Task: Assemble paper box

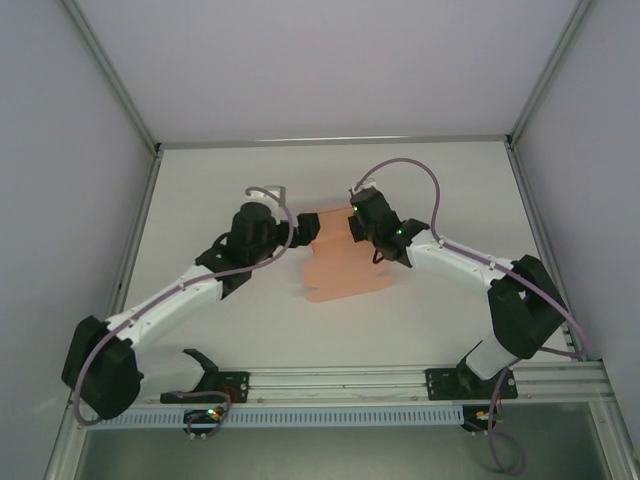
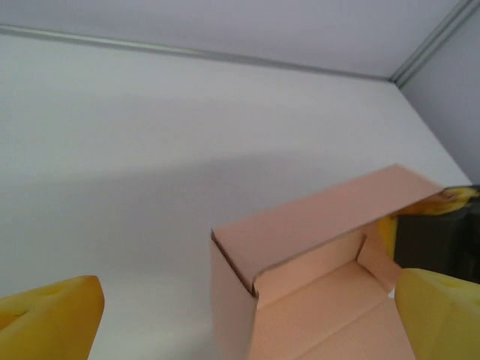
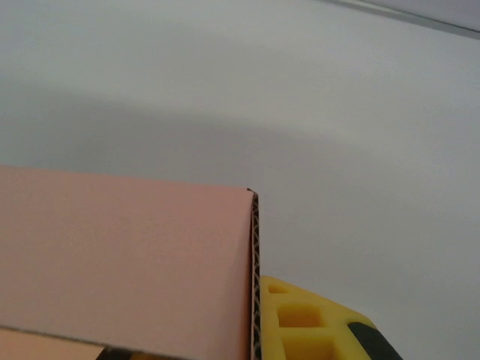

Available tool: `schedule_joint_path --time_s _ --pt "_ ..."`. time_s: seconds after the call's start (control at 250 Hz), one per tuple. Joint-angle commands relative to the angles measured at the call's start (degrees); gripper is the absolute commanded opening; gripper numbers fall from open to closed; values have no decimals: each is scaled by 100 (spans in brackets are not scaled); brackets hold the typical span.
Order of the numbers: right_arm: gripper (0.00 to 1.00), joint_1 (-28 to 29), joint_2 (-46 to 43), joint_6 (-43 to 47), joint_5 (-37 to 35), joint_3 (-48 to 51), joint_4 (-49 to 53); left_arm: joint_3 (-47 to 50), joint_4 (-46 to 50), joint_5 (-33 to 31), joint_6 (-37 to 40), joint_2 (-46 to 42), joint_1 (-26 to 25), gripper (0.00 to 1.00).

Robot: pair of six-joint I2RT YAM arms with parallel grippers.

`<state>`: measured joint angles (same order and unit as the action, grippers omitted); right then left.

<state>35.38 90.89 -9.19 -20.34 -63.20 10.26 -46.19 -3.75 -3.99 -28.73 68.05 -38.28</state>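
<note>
The salmon-pink paper box (image 1: 342,268) lies partly folded in the middle of the table. In the left wrist view its far wall (image 2: 322,217) and left wall stand up round the open floor (image 2: 337,315). My left gripper (image 2: 247,319) is open wide, one yellow finger (image 2: 49,319) left of the box and the other finger (image 2: 442,315) at its right; from above the left gripper (image 1: 288,232) is at the box's left end. My right gripper (image 1: 352,228) is shut on the box's raised far wall (image 3: 127,255), with a yellow finger (image 3: 315,322) against the card's corrugated edge.
White table top (image 1: 450,180) enclosed by pale walls with metal frame posts (image 1: 110,75). An aluminium rail (image 1: 340,385) carrying the arm bases runs along the near edge. A purple cable (image 1: 420,175) loops above the right wrist.
</note>
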Motion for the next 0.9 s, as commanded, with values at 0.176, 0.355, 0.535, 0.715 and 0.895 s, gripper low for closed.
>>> schedule_joint_path --time_s 0.176,0.355,0.535,0.715,0.895 --pt "3 40 437 5145 2012 -887 2397 490 704 -48 -247 -1025 774 100" --pt "8 266 1472 7645 1528 -1850 3223 682 799 232 -442 -999 1290 100" --pt "15 727 2522 9060 1061 -2644 3305 721 975 258 -457 -874 1610 100" --pt "20 1071 3056 9532 962 -2805 2821 814 1035 311 -512 -872 1848 100" --pt "59 1079 2664 8833 1120 -2876 2938 887 1092 372 -503 -997 2001 100"
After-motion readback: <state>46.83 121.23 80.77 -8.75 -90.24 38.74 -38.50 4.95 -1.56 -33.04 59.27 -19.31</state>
